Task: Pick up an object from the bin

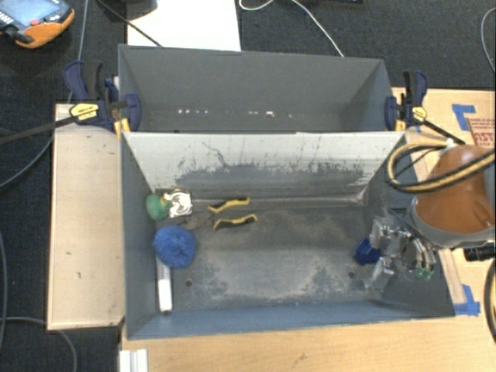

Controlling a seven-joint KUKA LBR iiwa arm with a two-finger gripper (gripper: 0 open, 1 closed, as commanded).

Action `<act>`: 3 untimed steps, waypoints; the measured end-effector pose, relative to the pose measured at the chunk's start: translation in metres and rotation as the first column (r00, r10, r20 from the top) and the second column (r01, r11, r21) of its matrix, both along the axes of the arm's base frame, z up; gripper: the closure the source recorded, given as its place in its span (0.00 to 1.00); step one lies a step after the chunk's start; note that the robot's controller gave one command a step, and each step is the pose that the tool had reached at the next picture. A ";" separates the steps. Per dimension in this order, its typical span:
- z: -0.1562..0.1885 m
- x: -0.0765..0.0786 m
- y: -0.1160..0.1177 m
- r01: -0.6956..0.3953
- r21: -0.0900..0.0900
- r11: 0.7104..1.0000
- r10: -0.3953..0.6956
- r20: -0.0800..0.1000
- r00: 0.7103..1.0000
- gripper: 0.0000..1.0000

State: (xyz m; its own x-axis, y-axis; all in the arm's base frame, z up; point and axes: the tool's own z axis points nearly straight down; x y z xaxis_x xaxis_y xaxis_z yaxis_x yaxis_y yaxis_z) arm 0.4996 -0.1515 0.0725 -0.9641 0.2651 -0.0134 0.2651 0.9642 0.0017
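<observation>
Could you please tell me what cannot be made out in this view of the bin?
In the camera view:
1. The blue thing at the right is partly hidden by the pincer; its kind is unclear.
2. The white thing beside the green ball is too small to identify.
3. The pliers: the head is too dark to make out.

Matt grey metal for the bin (279, 273), floor scuffed and dusted pale, far wall scratched. Fuzzy, woolly blue on the ball (174, 246) near the left wall. Smooth yellow plastic on the handles of the pliers (229, 205) by the far wall. Glossy orange on the arm's cover (459, 201); bare glinting metal at the gripper (390, 258).
</observation>
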 end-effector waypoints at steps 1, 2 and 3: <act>0.000 0.000 0.000 -0.003 -0.001 1.000 0.003 0.000 1.000 0.00; 0.000 0.000 0.000 -0.005 -0.001 1.000 0.005 0.000 1.000 0.00; 0.000 0.000 0.000 -0.007 -0.001 1.000 0.007 0.000 1.000 0.00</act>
State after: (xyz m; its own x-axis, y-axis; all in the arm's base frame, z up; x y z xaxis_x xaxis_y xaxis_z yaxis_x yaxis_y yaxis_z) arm 0.4997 -0.1516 0.0727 -0.9660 0.2582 -0.0136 0.2583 0.9661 0.0007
